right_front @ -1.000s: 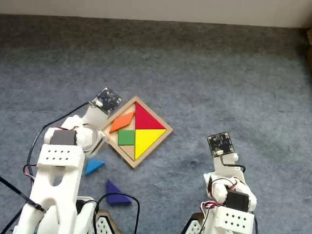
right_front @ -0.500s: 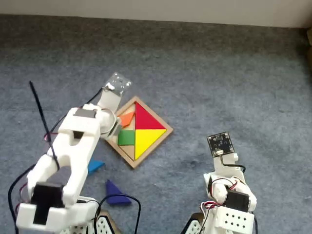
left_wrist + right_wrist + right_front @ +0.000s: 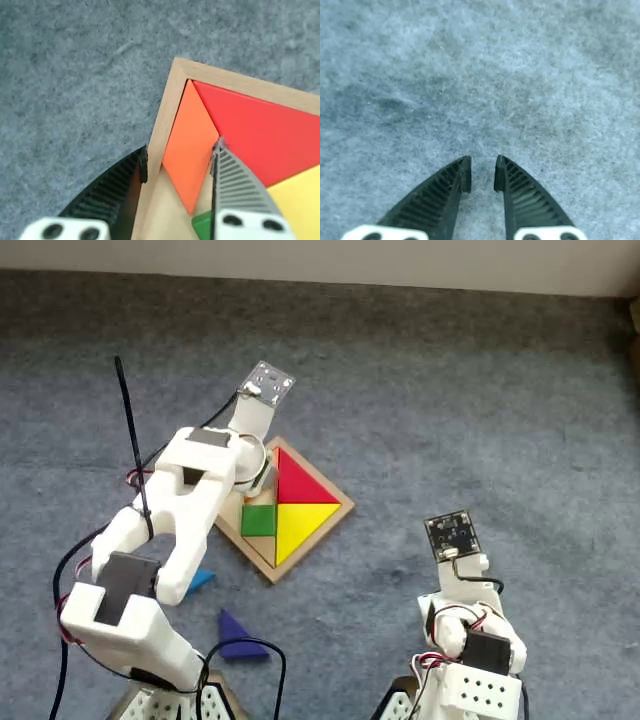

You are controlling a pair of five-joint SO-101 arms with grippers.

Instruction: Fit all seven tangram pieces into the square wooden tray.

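The square wooden tray (image 3: 262, 549) lies cornerwise on the carpet, holding a red triangle (image 3: 298, 483), a yellow triangle (image 3: 302, 525) and a green square (image 3: 259, 521). My left arm (image 3: 205, 485) stretches over the tray's left corner. Its wrist view has the orange parallelogram (image 3: 190, 147) lying inside the tray rim (image 3: 165, 115), against the red triangle (image 3: 255, 135). My left gripper (image 3: 181, 152) is open and straddles the orange piece, black finger outside the rim, grey finger at the orange-red seam. My right gripper (image 3: 482, 173) hangs over bare carpet, fingers almost together with nothing between them.
A light blue triangle (image 3: 203, 580) and a dark purple triangle (image 3: 238, 636) lie on the carpet to the near left of the tray, beside the left arm's base. The right arm (image 3: 470, 640) stands at the near right. Grey carpet stretches beyond the tray.
The left arm has reached farther out over the tray's left corner and now covers the orange piece in the high view. The right arm has stayed still.
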